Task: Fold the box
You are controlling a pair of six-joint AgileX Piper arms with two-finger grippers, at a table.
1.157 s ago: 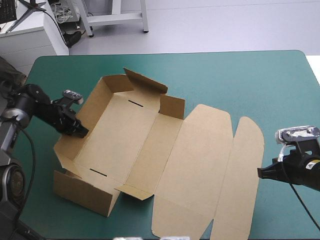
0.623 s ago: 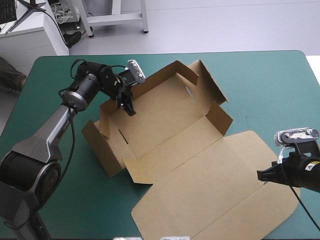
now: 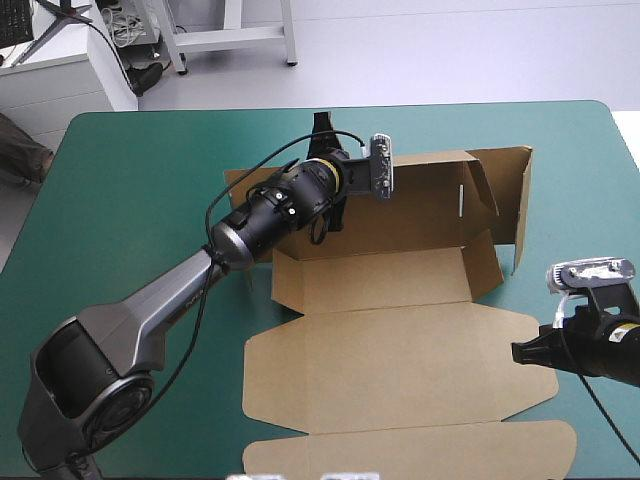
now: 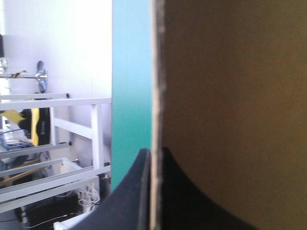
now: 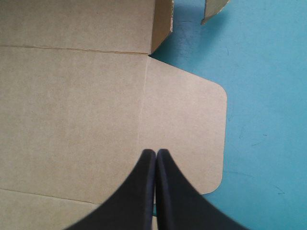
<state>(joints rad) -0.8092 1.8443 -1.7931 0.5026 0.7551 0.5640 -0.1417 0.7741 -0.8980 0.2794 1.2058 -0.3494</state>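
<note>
The box [image 3: 400,340] was a cut sheet of matte brown board with sharp creases and rounded flap corners, lying across the middle and right of the desk [image 3: 120,200]. Its far wall stood upright along the far side, pierced by a thin slot [image 3: 460,198]. A right end wall [image 3: 522,200] stood upright beside it, and the broad lid panels lay flat, running toward the near edge. The left fingers [image 4: 144,163] were clenched on the raw edge of the raised wall at the box's far left, one black fin on each face of the board. The right fingers [image 5: 149,160] were pressed together with nothing between them, over the rounded flap at the lid's right end. Bare teal-green desk lay open left of the box, along the far edge and at the far right.
</note>
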